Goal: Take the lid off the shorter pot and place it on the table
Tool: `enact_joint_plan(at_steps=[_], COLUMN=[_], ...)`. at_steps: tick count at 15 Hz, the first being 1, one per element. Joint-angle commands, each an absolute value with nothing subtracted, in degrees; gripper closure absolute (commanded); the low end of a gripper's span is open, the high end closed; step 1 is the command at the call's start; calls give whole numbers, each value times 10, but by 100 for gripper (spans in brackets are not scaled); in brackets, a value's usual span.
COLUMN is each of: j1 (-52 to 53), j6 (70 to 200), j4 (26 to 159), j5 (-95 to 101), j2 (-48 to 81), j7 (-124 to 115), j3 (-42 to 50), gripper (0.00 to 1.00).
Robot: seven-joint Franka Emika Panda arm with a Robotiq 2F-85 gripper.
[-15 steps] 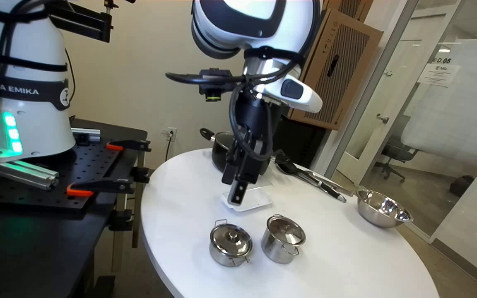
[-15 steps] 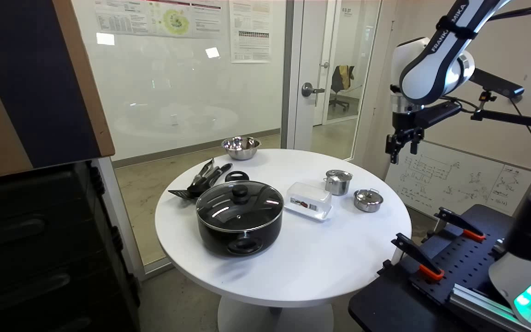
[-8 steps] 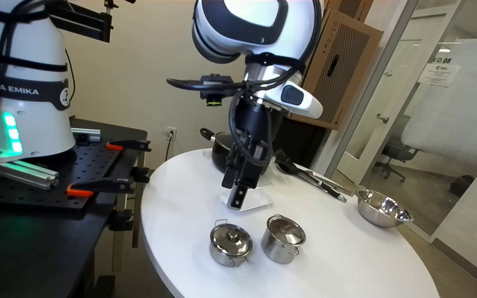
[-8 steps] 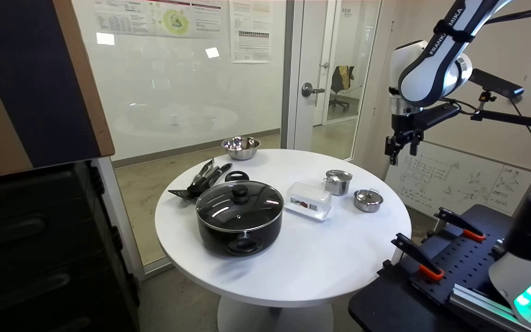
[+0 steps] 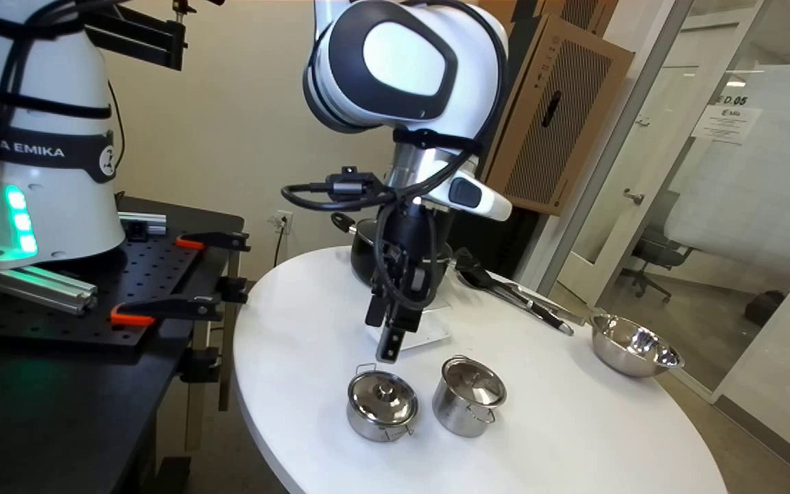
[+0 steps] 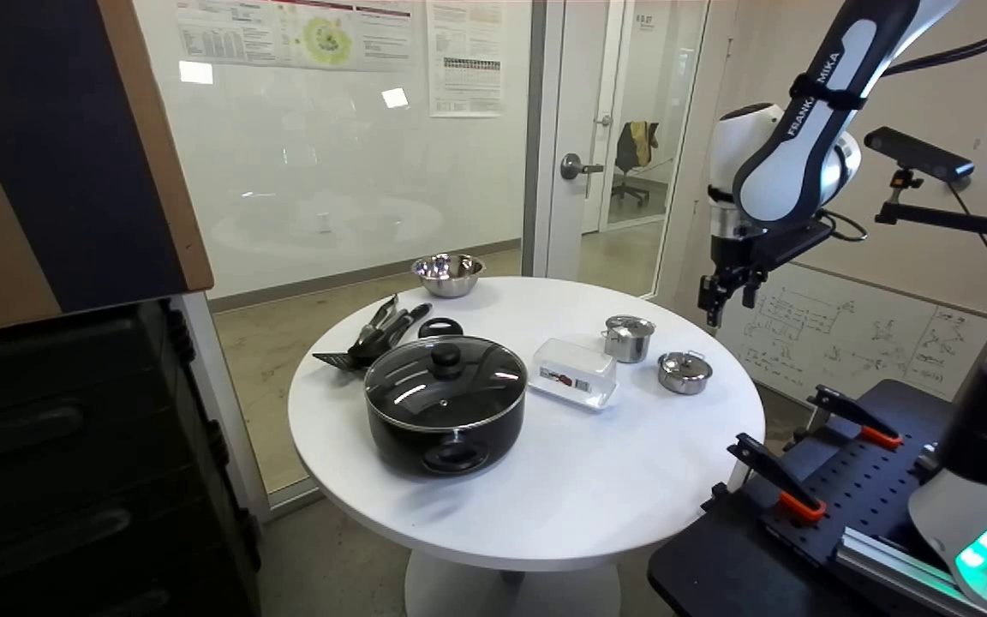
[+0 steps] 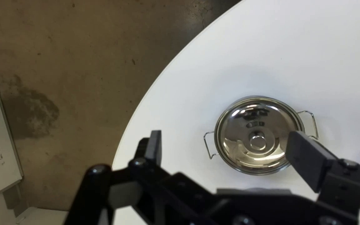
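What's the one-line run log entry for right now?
tool: open, empty, not touching lid | lid: on shorter pot | shorter pot: upright on table, beside taller pot | pending: lid removal

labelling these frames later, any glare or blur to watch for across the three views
Wrist view: bright glints and dark reflections on the shorter pot's lid, and the gripper looks soft along its nearest parts; both exterior views: highlights in the steel bowl; in an exterior view: pale streaks on the black pot's cover.

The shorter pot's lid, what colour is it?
Shiny silver; the lid shows best in the wrist view.
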State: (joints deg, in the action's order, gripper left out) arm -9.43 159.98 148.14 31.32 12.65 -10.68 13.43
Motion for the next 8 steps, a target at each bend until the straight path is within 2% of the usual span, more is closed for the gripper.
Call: enact_joint_plan(at_steps=[1, 4, 8], j1=[-47, -24, -49], j6=[1669, 1702, 1713], j4=[1460, 1446, 1433], j5=[352, 316, 208], j2=[184, 224, 264], j7=[-163, -154, -88], j3=[175, 187, 143], gripper=[0, 0, 0])
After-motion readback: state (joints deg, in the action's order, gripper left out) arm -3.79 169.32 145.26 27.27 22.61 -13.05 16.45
